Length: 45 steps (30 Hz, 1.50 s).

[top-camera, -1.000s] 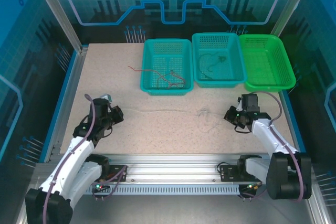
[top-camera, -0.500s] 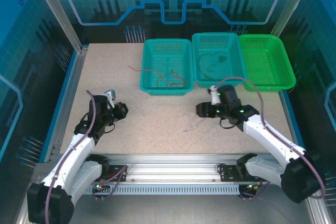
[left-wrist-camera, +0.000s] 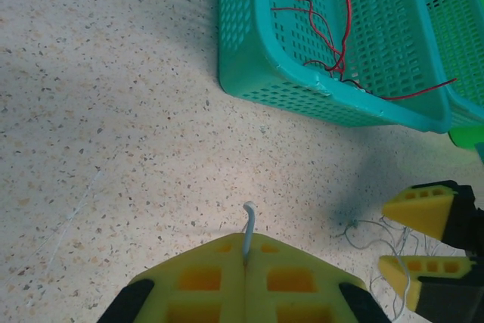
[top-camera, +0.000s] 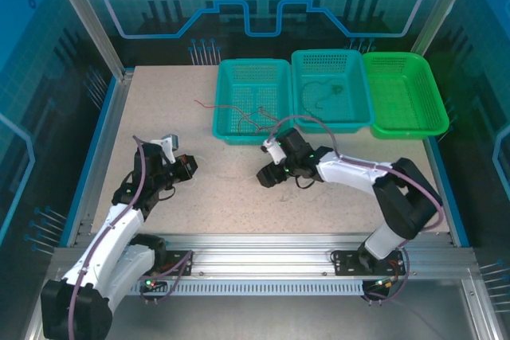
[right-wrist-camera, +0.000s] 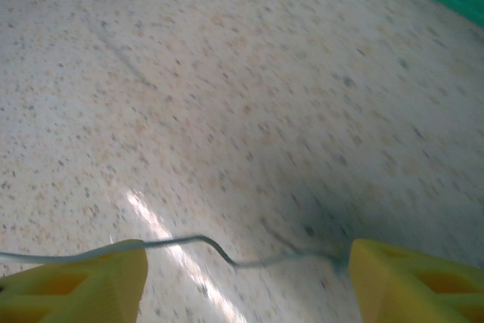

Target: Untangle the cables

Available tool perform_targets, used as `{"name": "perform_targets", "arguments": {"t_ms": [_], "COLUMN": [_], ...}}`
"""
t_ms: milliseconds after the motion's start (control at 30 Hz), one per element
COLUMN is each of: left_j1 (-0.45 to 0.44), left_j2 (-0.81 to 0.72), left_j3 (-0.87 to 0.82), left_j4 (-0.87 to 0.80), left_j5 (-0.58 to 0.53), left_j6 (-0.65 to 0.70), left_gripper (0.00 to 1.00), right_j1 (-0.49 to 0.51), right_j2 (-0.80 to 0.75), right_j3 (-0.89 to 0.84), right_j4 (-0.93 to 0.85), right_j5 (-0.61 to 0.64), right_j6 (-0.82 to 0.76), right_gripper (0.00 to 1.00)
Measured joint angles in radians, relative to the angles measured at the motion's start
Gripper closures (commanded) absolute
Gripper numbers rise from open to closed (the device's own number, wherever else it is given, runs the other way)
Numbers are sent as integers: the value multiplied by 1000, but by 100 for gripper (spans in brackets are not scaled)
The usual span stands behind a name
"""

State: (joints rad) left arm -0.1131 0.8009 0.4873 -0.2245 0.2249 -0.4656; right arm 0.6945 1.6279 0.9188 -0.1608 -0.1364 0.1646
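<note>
Down at the right gripper point(right-wrist-camera: 243, 259): stood wide open, straddled the pale cable point(right-wrist-camera: 204, 241), gripped nothing yet. Lay crosswise in that gap, finger to finger, raised above the speckled table point(right-wrist-camera: 227, 73). Looked ready for a straight pinch, no reaching needed. Trailed off past the left-hand finger and out of that view.

Over at the left gripper point(left-wrist-camera: 246, 243): clamped tight on what looked like the same cable's other end, with a short stub poking out above the pads. Sat well apart from its partner, off to the left, so probably set the long axis left to right across the table. Bunched into a loose snarl right at the right gripper's tips, as seen from the left wrist. Nearer to that snarl by far: the right arm.

Plenty of bare, flat table around both. Could snag or slip if pulled hard, being so thin.

Beyond, along the far side: red cable point(left-wrist-camera: 346, 28) draped in the teal basket point(top-camera: 251, 139), one end over the rim; dark cable point(top-camera: 304, 99) in the middle basket point(top-camera: 331, 127); green basket point(top-camera: 406, 129) beside it.
</note>
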Motion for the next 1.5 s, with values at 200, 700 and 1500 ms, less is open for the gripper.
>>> {"name": "perform_targets", "arguments": {"t_ms": [200, 700, 1500], "left_j1": [0, 0, -540], "left_j2": [-2, -29, 688], "left_j3": [2, -1, 92], "left_j4": [-25, 50, 887], "left_j5": [-41, -49, 247], "left_j6": [-3, -24, -33], "left_gripper": [100, 36, 7], "right_j1": [20, 18, 41], "right_j2": [89, -276, -381], "right_j3": [44, 90, 298], "right_j4": [28, 30, 48], "right_j5": [-53, -117, -131], "right_j6": [-37, 64, 331], "right_gripper": [69, 100, 100]}}
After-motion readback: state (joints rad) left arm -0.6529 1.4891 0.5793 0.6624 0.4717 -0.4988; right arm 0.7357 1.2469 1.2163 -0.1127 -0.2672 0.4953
